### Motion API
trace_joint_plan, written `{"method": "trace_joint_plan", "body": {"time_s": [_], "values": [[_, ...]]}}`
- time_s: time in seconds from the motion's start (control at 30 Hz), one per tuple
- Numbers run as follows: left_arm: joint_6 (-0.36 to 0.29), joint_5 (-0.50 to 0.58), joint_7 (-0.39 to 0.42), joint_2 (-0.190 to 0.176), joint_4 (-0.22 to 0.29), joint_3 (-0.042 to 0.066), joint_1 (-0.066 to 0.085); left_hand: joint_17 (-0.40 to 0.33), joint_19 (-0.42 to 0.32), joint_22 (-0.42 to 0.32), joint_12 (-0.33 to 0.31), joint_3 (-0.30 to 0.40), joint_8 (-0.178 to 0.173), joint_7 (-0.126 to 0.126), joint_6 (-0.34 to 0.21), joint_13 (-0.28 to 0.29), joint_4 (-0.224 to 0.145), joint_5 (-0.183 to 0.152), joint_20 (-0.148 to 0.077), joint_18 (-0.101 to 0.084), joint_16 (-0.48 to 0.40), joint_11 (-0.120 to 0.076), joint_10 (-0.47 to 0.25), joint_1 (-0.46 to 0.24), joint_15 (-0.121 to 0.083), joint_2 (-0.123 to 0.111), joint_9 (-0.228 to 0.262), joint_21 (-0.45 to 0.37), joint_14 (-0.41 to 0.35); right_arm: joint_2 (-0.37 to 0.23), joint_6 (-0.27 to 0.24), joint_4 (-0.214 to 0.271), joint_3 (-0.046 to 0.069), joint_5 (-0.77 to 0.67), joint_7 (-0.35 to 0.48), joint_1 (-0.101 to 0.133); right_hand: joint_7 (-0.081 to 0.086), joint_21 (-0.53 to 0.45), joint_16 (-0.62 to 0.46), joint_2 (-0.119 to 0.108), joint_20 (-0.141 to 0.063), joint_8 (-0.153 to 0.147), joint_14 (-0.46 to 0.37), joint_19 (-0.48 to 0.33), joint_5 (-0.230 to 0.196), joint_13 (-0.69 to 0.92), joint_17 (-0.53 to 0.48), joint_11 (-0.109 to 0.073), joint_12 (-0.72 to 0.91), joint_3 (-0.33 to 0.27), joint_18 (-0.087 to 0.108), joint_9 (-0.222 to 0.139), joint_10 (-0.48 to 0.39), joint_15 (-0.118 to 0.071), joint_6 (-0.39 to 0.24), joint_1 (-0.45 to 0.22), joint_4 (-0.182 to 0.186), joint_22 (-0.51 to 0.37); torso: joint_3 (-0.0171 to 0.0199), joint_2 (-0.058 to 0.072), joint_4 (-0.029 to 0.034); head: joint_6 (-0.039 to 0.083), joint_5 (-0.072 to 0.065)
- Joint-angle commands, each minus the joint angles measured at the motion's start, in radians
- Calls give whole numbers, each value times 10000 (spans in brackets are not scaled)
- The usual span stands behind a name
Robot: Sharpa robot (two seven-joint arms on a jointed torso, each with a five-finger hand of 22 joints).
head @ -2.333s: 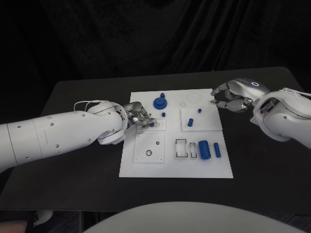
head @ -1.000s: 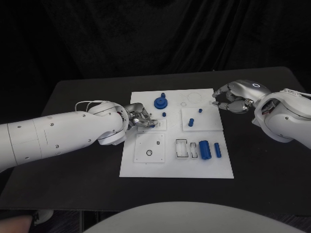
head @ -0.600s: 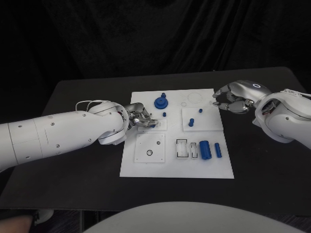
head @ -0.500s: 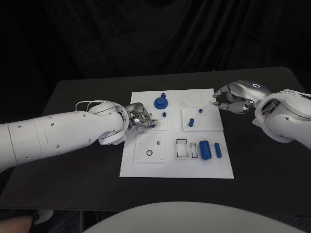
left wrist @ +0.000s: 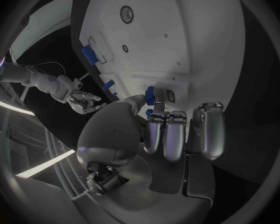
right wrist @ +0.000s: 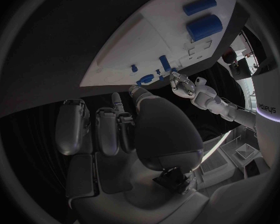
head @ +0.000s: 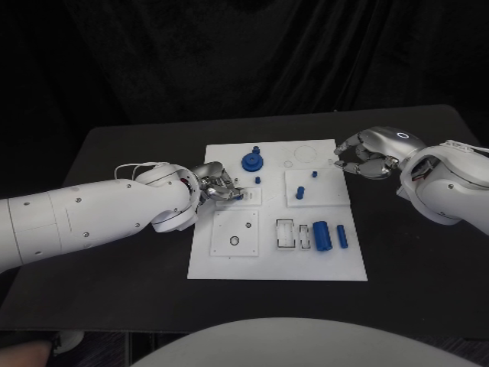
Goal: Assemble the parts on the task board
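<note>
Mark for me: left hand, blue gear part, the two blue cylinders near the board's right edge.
left hand (head: 216,184), head view, middle of the silver fingers
blue gear part (head: 251,161), head view, its round top
blue cylinders (head: 322,235), head view, the thicker one's side

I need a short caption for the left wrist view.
Left robot hand pinching a small blue part at the white board.

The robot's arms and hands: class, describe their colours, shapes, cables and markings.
Both arms are bulky, rounded white shells with small dark dots. Each ends in a silver metallic robot hand, left and right, with segmented fingers. A thin cable loops by the left wrist; a glowing ring marks the right wrist.
</note>
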Motion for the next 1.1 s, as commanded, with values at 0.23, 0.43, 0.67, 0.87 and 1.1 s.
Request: {"method": "trace_joint_plan", "body": {"time_s": [0.23, 0.43, 0.67, 0.87, 1.1], "values": [[-483, -346, 62, -39, -19, -30, -47, 2633, 23, 1145, 34, -7, 52, -14, 82, 2615, -51, 54, -54, -127, 65, -72, 1076, 61, -100, -7, 28, 4, 1038, -18, 49, 9, 6, -18, -174, -33, 6, -52, -67, 27, 90, -59, 744, 105, 39, 2630, 1344, 65, 27, 73, 53, -18, 1077, 91, 44, 88, 11, 1827, 0, 1, -4, -1, -12], [-342, -422, 5, -10, -48, -29, -47, 2633, 20, 1142, 34, -19, 52, -12, 92, 2615, -26, 27, -57, -125, 65, -71, 1076, 38, -101, -11, 35, -3, 1038, -11, 70, 3, 6, -18, -194, -34, 6, -60, -63, 26, 90, -60, 745, 103, 58, 2630, 1348, 65, 27, 81, 54, -21, 1077, 91, 47, 89, 8, 1826, 5, 5, 4, -1, -2], [-38, -442, -76, 50, -83, -30, -48, 2633, 12, 1135, 34, -38, 38, -8, 93, 2615, 35, -70, -61, -122, 65, -69, 1076, -9, -102, 2, 47, -20, 1038, 13, 87, -4, 6, -18, -202, -37, 6, -55, -64, 23, 91, -62, 745, 105, 78, 2630, 1346, 65, 27, 88, 53, -23, 1077, 90, 49, 90, 6, 1827, 6, 5, -5, -1, 36], [87, -446, -101, 92, -97, -30, -49, 2633, 10, 1133, 34, -43, 35, -8, 93, 2615, 47, -97, -61, -121, 65, -69, 1076, -18, -103, 4, 50, -25, 1038, 18, 90, -1, 6, -18, -206, -39, 6, -55, -64, 23, 91, -62, 745, 105, 78, 2630, 1346, 65, 27, 88, 53, -23, 1077, 90, 49, 90, 6, 1827, 7, 11, 2, -1, 33], [216, -447, -130, 130, -109, -30, -49, 2633, -9, 1116, 34, -82, 18, -3, 108, 2615, 132, -248, -62, -113, 65, -65, 1076, -84, -101, 17, 66, -59, 1038, 10, 115, 7, 6, -18, -225, -40, 8, -76, -75, 18, 91, -65, 742, 98, 106, 2630, 1335, 66, 27, 97, 58, -28, 1077, 91, 51, 90, 3, 1822, 11, 3, 5, -1, 16]]}}
